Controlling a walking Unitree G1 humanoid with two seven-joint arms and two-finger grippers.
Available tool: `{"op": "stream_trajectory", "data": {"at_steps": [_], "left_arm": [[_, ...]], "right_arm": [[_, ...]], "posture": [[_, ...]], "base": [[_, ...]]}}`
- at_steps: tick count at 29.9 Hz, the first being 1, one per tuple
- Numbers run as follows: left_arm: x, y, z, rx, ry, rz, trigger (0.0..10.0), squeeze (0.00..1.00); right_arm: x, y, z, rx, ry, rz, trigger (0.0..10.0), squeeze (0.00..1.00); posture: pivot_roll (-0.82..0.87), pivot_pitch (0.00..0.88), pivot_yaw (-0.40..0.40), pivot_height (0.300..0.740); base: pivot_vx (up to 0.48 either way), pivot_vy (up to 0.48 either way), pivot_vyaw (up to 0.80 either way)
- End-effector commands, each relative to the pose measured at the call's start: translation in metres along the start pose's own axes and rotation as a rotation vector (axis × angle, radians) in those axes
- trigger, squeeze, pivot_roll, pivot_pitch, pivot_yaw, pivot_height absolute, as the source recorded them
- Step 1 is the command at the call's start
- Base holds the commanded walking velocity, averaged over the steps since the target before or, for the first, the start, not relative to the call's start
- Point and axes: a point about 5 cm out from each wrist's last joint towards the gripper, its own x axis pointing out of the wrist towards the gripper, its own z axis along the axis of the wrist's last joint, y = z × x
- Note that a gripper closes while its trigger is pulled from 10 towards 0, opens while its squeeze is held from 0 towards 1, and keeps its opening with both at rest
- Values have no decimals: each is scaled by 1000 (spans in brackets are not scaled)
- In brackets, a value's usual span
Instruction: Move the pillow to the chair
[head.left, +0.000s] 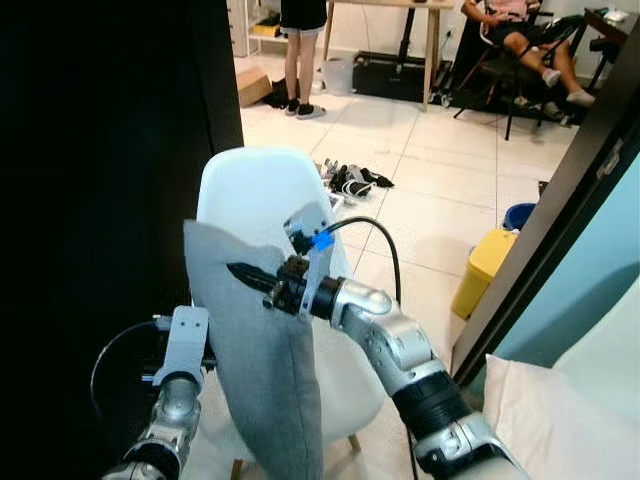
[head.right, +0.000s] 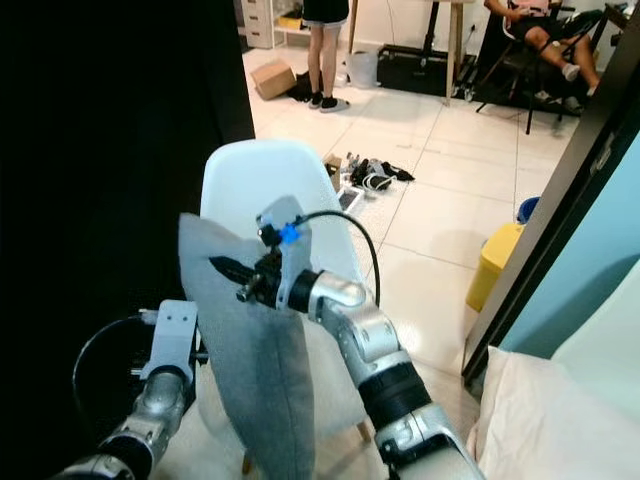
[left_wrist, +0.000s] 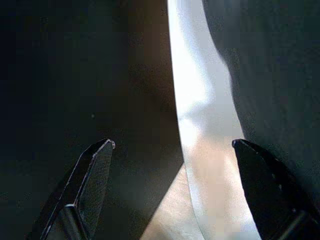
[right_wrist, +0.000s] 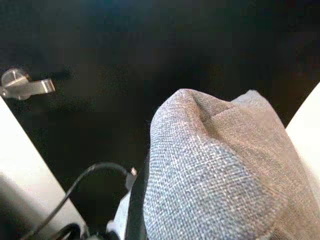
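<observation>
A grey pillow (head.left: 265, 380) stands upright in front of the white chair (head.left: 250, 185), covering its seat. My right gripper (head.left: 250, 273) is shut on the pillow's upper edge, and the bunched fabric (right_wrist: 220, 170) shows close up in the right wrist view. My left arm (head.left: 180, 360) comes up at the pillow's left side. My left gripper (left_wrist: 172, 145) is open, with the chair's white edge (left_wrist: 195, 100) and a dark mass between its fingertips (left_wrist: 100, 155).
A black door (head.left: 100, 150) lies close on the left. A dark door frame (head.left: 560, 200), a yellow bin (head.left: 483, 270) and a blue bucket (head.left: 518, 215) stand on the right. Shoes (head.left: 355, 180) lie behind the chair. A standing person (head.left: 300, 50) and a seated person (head.left: 530, 30) are farther back.
</observation>
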Motion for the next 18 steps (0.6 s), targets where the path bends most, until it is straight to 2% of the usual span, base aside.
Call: {"op": "stream_trajectory", "data": {"at_steps": [1,2,3,5,6,8,10,11,12,13,14,17,18], "left_arm": [[1,2,1,30,-15,-2,10000,0],[1,2,2,45,-21,-2,10000,0],[1,2,2,45,-21,-2,10000,0],[0,1,0,60,-14,-1,10000,0],[0,1,-1,64,-11,-1,10000,0],[0,1,-1,64,-11,-1,10000,0],[-2,1,-2,69,-14,0,10000,0],[-2,1,-2,69,-14,0,10000,0],[-2,1,-3,73,-17,1,10000,0],[-3,2,-4,75,-19,3,10000,0],[-3,2,-4,75,-19,3,10000,0],[-4,6,-6,81,-19,9,10000,0],[-4,6,-6,81,-19,9,10000,0]], "right_arm": [[4,-1,15,29,-99,15,10000,0],[4,-15,5,59,-55,-89,10000,0],[4,-15,5,59,-55,-89,10000,0],[-1,-34,-30,25,130,-275,10000,0],[-5,-38,-45,0,205,-337,10000,0],[-5,-38,-45,0,205,-337,10000,0],[-25,-47,-82,-19,393,-489,10000,0],[-25,-47,-82,-19,393,-489,10000,0],[-43,-51,-102,-59,534,-587,10000,0],[-56,-54,-114,-95,627,-649,10000,0],[-56,-54,-114,-95,627,-649,10000,0],[-89,-57,-137,-73,782,-763,10000,0],[-89,-57,-137,-73,782,-763,10000,0]], "posture": [[-161,119,-4,635],[-165,127,1,630],[-165,127,1,630],[-164,136,6,620],[-161,142,6,615],[-161,142,6,615],[-150,148,5,605],[-150,148,5,605],[-143,151,3,600],[-139,154,3,595],[-139,154,3,595],[-139,165,9,580],[-139,165,9,580]], "base": [[0,0,0],[0,0,0],[0,0,0],[0,0,0],[0,0,0],[0,0,0],[0,0,0],[0,0,0],[0,0,0],[0,0,0],[0,0,0],[0,0,0],[0,0,0]]}}
